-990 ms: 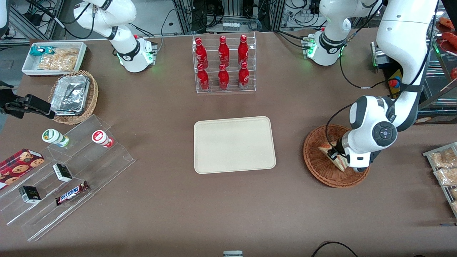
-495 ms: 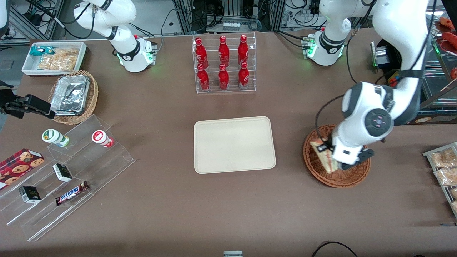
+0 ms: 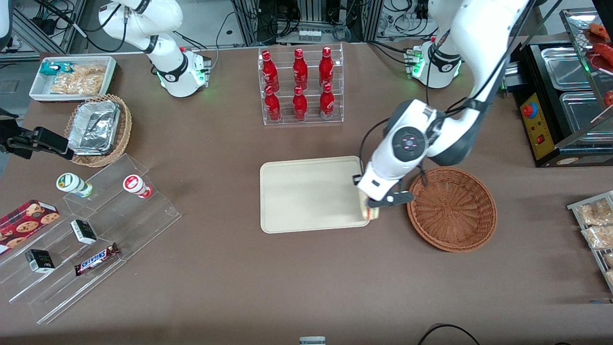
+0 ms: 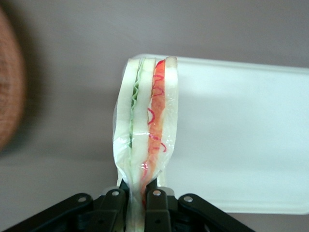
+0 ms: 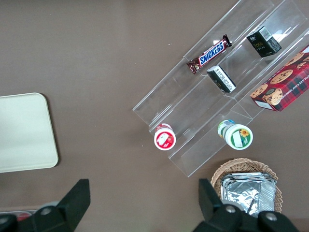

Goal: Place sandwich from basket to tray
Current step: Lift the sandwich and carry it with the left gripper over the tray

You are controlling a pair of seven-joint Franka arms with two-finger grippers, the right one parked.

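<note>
My left gripper hangs above the edge of the cream tray that faces the basket, shut on the wrapped sandwich. The wrist view shows the sandwich on edge between the fingers, pale bread with green and red layers, held at its thin end by the gripper. Under it lies the tray's corner. The round reddish-brown basket stands beside the tray toward the working arm's end, with nothing in it; a blurred part of the basket shows in the wrist view.
A clear rack of red bottles stands farther from the front camera than the tray. Toward the parked arm's end are clear stepped shelves with snacks, a tan basket with foil containers and a white bin. Snack packets lie at the working arm's end.
My gripper has lifted the sandwich out of the basket and carried it sideways to the tray's edge. The basket is left with nothing in it.
</note>
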